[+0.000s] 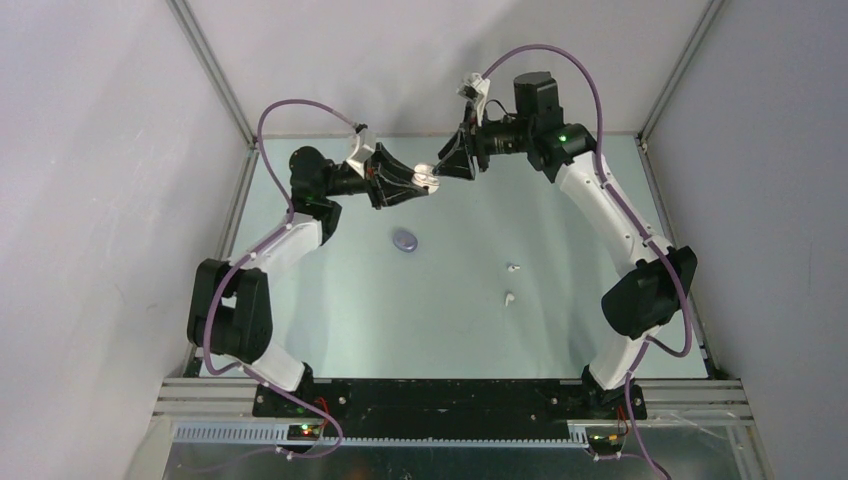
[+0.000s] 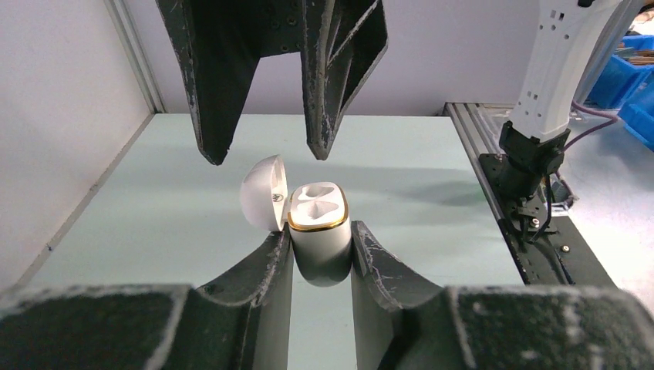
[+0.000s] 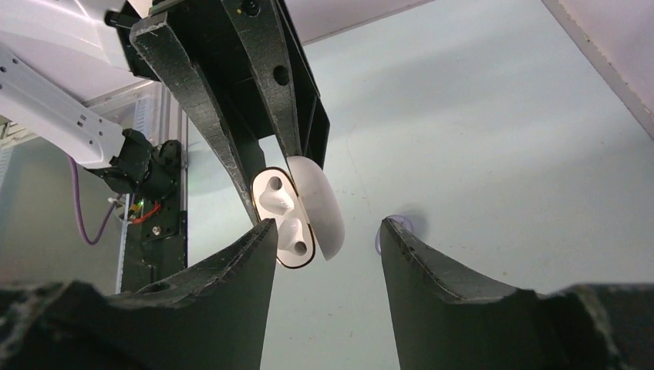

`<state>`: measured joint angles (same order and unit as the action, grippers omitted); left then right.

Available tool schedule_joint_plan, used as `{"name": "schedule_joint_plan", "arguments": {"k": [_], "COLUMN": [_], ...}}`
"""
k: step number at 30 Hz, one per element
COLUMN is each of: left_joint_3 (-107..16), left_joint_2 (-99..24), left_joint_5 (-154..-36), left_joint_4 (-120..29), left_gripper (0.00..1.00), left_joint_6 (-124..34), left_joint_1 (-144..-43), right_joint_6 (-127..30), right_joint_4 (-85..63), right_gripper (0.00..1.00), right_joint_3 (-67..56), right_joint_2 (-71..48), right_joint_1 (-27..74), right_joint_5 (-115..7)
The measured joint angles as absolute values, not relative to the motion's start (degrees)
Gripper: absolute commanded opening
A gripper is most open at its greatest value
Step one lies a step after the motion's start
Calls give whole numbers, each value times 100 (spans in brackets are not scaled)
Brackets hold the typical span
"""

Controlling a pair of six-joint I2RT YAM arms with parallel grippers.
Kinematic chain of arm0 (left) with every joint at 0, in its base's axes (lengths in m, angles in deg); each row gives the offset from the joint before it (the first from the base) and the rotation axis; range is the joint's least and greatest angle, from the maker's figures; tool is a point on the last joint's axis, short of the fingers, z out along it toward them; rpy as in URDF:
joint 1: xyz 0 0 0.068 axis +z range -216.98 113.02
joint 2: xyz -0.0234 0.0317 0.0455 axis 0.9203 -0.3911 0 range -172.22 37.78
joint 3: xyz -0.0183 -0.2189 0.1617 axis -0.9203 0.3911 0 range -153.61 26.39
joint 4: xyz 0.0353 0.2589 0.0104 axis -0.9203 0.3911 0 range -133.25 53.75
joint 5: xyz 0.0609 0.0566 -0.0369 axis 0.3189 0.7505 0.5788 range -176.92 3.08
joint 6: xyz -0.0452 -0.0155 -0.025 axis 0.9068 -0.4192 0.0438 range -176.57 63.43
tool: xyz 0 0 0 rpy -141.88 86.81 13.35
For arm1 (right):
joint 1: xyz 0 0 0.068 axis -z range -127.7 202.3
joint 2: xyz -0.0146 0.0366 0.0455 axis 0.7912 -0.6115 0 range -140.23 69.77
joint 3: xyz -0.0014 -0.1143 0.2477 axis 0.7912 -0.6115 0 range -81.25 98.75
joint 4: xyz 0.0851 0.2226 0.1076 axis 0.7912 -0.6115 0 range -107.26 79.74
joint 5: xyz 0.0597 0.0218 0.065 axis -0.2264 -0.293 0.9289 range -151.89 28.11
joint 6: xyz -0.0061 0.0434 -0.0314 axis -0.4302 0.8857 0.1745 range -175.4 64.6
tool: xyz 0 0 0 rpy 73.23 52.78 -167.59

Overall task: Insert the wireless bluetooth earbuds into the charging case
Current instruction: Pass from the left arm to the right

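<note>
My left gripper [image 2: 320,231] is shut on a white charging case [image 2: 318,223] with a gold rim and holds it in the air over the far middle of the table. Its lid [image 2: 264,193] is swung open and both wells look empty. My right gripper [image 3: 325,227] faces the case's [image 3: 284,220] open mouth with its jaws spread and nothing between them. From above, the left gripper [image 1: 425,180] and right gripper [image 1: 450,163] almost meet. Two white earbuds [image 1: 513,268] [image 1: 509,298] lie on the table right of centre, apart from both grippers.
A closed purple case [image 1: 405,239] lies on the table below the left gripper, and peeks out behind my right fingertip [image 3: 401,227] in the right wrist view. Grey walls and metal frame posts [image 1: 215,75] bound the table on the far side, left and right.
</note>
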<state>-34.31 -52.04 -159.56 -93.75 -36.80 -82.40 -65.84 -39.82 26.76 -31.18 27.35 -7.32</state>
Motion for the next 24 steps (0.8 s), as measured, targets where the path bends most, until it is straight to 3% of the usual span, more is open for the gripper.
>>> {"name": "schedule_joint_plan", "arguments": {"k": [16, 20, 21, 24], "left_joint_3": [-3431, -3431, -3431, -3438], "left_joint_2": [-5206, -5215, -5217, -5239], "left_joint_5": [-15917, -15915, -15906, -15838], "left_joint_4": [-9420, -9383, -9372, -9351], "left_gripper": [0, 0, 3, 20], "left_joint_6": [-3553, -3544, -3535, -3396], "left_joint_1": [-8240, -8240, -8240, -8237], "right_joint_6": [-6903, -7053, -7099, -7274], "right_joint_4": [-4076, -4143, -4167, -4227], "right_gripper": [40, 25, 19, 12], "right_joint_3": [2676, 2678, 2678, 2702], "right_joint_2": [-3218, -3256, -3256, -3256], "right_joint_1": [2659, 2630, 2624, 2586], "right_joint_5": [-865, -870, -874, -948]}}
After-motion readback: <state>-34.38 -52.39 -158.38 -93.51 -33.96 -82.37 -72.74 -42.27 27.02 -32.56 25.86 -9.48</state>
